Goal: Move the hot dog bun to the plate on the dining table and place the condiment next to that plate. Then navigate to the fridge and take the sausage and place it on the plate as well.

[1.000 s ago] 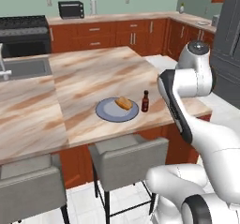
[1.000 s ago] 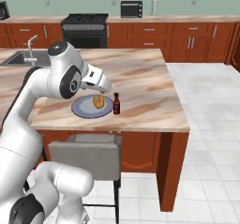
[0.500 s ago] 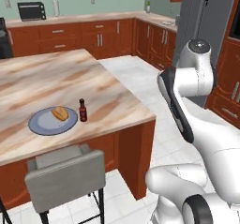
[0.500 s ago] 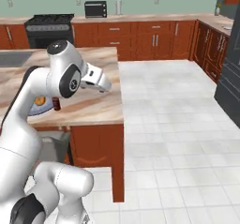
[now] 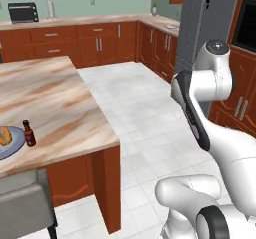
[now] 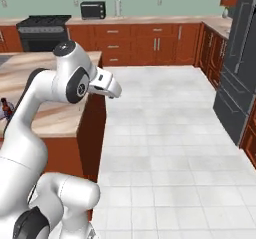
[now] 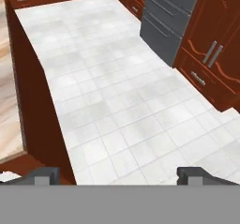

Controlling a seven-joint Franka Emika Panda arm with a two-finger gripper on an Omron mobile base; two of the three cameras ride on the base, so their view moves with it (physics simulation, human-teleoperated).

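Both base views look forward and down from behind the arm, left and right of it, sharing the dining table (image 5: 60,108) corner, tiled floor (image 6: 170,133) and fridge (image 6: 240,68). The hand view looks down past the gripper (image 7: 119,175) at that floor, fridge ahead.

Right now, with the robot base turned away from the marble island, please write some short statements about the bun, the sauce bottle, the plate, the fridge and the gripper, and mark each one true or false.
1. The small golden-orange hot dog bun lies on the round blue-grey plate. True.
2. The slim dark red-brown condiment bottle lies tipped over on the white tiled floor. False: it stands upright on the pinkish-beige marble dining table, beside the plate.
3. The tall grey fridge has its doors closed. True.
4. The gripper is shut on the sausage. False: its jaws stand wide apart and hold nothing.
5. The fridge stands across the floor from the table. True.
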